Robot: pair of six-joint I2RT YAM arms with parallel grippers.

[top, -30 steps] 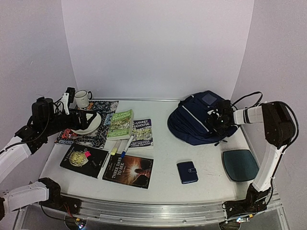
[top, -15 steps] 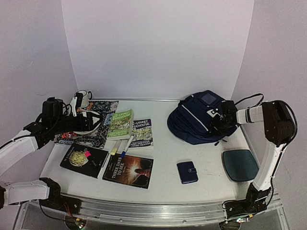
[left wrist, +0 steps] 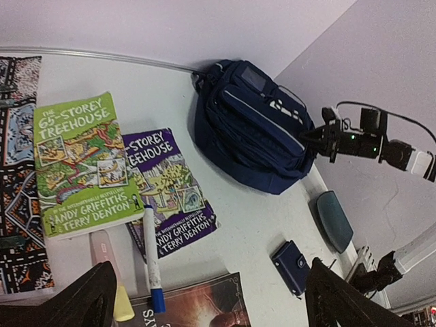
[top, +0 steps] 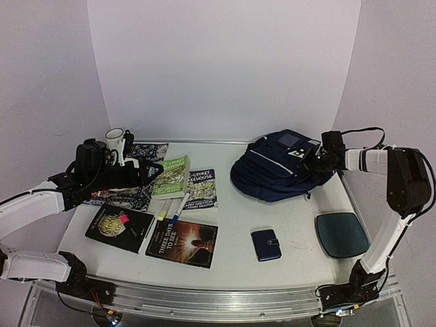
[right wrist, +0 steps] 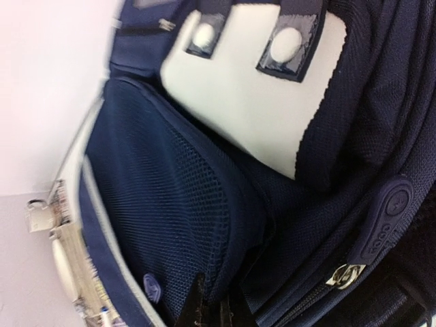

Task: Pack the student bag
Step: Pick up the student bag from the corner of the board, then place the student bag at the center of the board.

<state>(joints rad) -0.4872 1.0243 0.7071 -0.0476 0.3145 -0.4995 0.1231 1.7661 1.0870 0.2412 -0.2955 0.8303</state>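
Note:
The student bag (top: 272,174) is a navy backpack with white piping, lying at the back right of the table. My right gripper (top: 310,162) is at its right side. In the right wrist view the gripper (right wrist: 218,300) is shut on a fold of the bag's (right wrist: 170,204) mesh fabric, beside a zip. My left gripper (top: 146,174) hovers open over the books at the left. The left wrist view has its dark fingers (left wrist: 88,300) wide apart with nothing between them, and the bag (left wrist: 252,129) far off.
A green book (top: 172,176), a purple book (top: 202,189), a patterned mat (top: 129,177) and two dark books (top: 182,243) lie at the left with two pens (top: 179,206). A navy wallet (top: 266,244) and a teal case (top: 340,234) lie front right. A mug (top: 116,139) stands back left.
My right gripper has closed on the bag's fabric and its wrist has shifted up and right; the bag has spread a little leftward. My left arm has swung right, toward the books.

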